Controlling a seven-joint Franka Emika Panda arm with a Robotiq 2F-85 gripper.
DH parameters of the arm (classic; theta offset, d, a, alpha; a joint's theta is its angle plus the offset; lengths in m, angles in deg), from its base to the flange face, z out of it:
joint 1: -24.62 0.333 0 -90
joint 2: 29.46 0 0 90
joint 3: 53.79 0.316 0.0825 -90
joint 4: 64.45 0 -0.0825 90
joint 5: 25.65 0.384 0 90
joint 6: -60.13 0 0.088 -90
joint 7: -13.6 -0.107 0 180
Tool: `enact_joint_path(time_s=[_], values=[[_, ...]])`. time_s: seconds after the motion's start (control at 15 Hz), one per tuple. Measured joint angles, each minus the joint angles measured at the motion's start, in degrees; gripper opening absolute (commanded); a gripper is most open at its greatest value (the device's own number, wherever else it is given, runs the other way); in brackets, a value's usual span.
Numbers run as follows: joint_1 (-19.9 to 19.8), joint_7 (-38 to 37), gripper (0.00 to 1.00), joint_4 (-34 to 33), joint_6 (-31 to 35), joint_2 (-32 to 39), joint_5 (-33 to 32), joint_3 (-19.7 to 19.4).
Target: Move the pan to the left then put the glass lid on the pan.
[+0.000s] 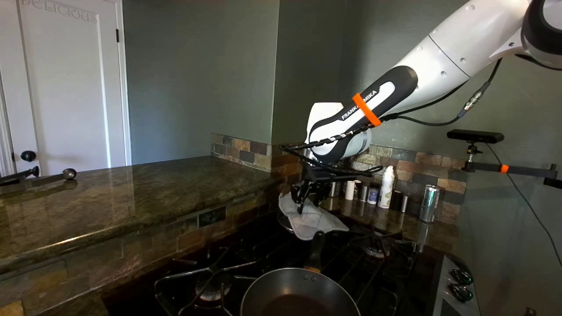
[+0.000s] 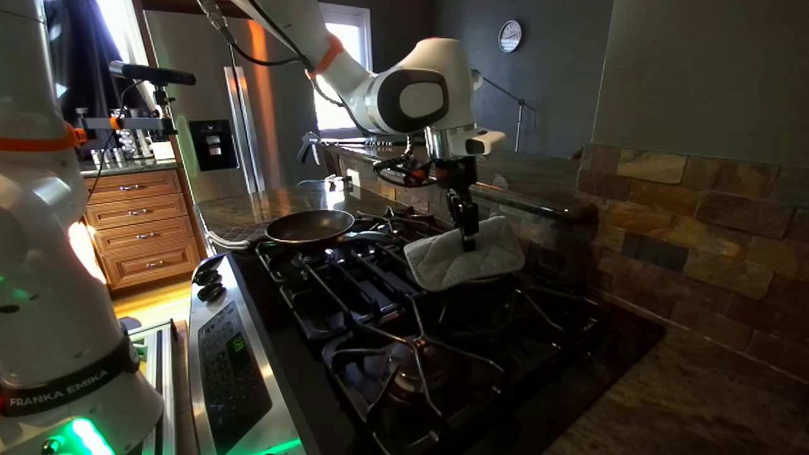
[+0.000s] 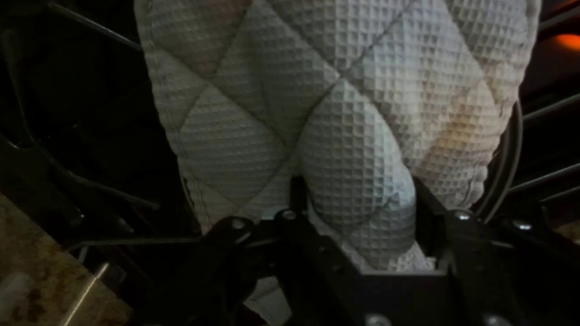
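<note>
Tool (image 3: 360, 192) first: in the wrist view its fingers (image 3: 298, 194) sit either side of a puffed-up fold of the quilted pad (image 3: 244, 117), and to me it looks properly pinched. What I'd bet is the rim of the glass lid (image 3: 511, 156) curves out from underneath, rest hidden. Can't see the pan there.

In an exterior view, the pan (image 2: 310, 226) lies flat on the stove (image 2: 373, 309), well apart from the tool, toward picture-left and farther back.

In an exterior view, the pan is up front, its handle (image 1: 316, 252) aimed back toward the tool and pad; can't tell if handle and pad touch. So the lid would have to travel roughly along that handle's line. My guess: pan's already shifted, lid step's on.
</note>
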State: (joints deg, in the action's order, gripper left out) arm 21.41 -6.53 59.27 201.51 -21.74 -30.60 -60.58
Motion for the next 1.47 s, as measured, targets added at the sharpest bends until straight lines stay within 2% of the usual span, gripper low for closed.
enact_joint_path(time_s=[0.87, 1.47], values=[[-1.46, 1.38, 0.30, 2.19, -0.36, -4.44, -0.12, -0.13], [-1.47, 1.37, 0.30, 1.94, -3.21, -6.34, -0.17, 0.16]])
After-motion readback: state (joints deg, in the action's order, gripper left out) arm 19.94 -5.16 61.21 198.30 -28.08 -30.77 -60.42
